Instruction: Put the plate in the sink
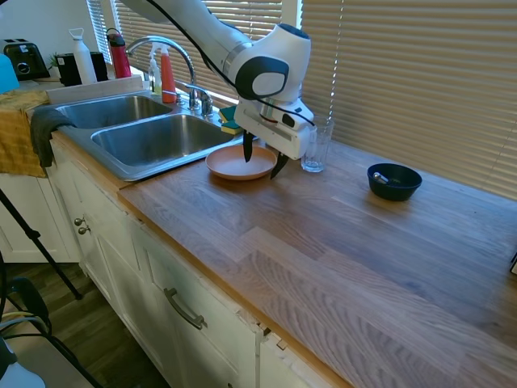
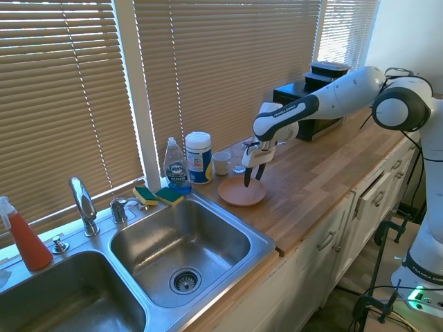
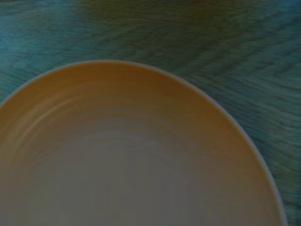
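One plate (image 1: 240, 162) is the concern here: it lies flat on the tabletop (image 1: 339, 234) just beside the sink (image 1: 157, 139), close to the tabletop's sink-side end and toward the back edge by the window. The gripper (image 1: 263, 160) hangs over it, jaws spread, one dark finger inside the dish and the other at or past the rim on the side away from the sink; whether either touches the plate I cannot tell.

To my eye the grasp is not yet made. A shallow plate with a low rim gives little to hold, so the jaws should probably straddle the rim, one finger inside and one outside, go down until the outer finger nears the wood, then close firmly. A lift straight up before travelling over the basin lip would guard against the plate tipping or slipping.

Close by stand a clear glass (image 1: 314, 148), sponges (image 2: 158, 196), a soap bottle (image 2: 177, 166) and a white tub (image 2: 198, 157), all near the back edge; the swing toward the sink should keep clear of them. A blue bowl (image 1: 393, 180) sits well apart along the tabletop.

Wood planks form the tabletop, white cabinets (image 1: 170, 299) run beneath, and blinds (image 2: 62, 97) cover the windows behind the faucet (image 2: 83, 203).
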You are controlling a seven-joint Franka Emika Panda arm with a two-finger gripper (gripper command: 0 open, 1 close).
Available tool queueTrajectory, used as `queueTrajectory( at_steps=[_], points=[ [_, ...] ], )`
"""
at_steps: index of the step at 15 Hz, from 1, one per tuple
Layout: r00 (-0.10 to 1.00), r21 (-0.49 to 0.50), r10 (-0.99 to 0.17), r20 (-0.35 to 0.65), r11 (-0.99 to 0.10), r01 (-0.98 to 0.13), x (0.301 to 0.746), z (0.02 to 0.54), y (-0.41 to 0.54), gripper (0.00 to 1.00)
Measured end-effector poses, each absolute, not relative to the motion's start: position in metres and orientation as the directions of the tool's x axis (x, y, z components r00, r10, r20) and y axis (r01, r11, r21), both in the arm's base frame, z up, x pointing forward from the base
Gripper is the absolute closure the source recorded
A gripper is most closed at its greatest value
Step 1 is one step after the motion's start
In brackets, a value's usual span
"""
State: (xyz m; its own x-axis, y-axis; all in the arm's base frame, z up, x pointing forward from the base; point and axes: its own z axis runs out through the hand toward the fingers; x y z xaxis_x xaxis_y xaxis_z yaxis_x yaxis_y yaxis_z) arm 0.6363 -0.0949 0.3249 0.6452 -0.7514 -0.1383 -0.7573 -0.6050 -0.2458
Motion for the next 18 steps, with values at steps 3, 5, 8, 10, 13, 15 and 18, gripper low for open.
queueTrajectory(
  at_steps=[3, 5, 8, 10, 13, 15, 18],
  points=[
    [0.648, -0.248, -0.747, -0.151, -0.606, -0.756, 0.6392, 0.3215, -0.0939, 1.0],
    [0.649, -0.249, -0.745, -0.154, -0.606, -0.755, 0.6395, 0.3202, -0.0938, 1.0],
    [0.651, -0.249, -0.741, -0.163, -0.607, -0.754, 0.6389, 0.3186, -0.0939, 1.0],
    [0.651, -0.25, -0.74, -0.167, -0.607, -0.754, 0.6396, 0.3168, -0.0953, 1.0],
    [0.652, -0.256, -0.739, -0.168, -0.606, -0.753, 0.6405, 0.3164, -0.0983, 1.0],
    [0.654, -0.259, -0.738, -0.167, -0.607, -0.751, 0.6417, 0.3172, -0.0984, 1.0],
    [0.655, -0.258, -0.735, -0.172, -0.608, -0.751, 0.6434, 0.3163, -0.0981, 1.0]
  ],
)
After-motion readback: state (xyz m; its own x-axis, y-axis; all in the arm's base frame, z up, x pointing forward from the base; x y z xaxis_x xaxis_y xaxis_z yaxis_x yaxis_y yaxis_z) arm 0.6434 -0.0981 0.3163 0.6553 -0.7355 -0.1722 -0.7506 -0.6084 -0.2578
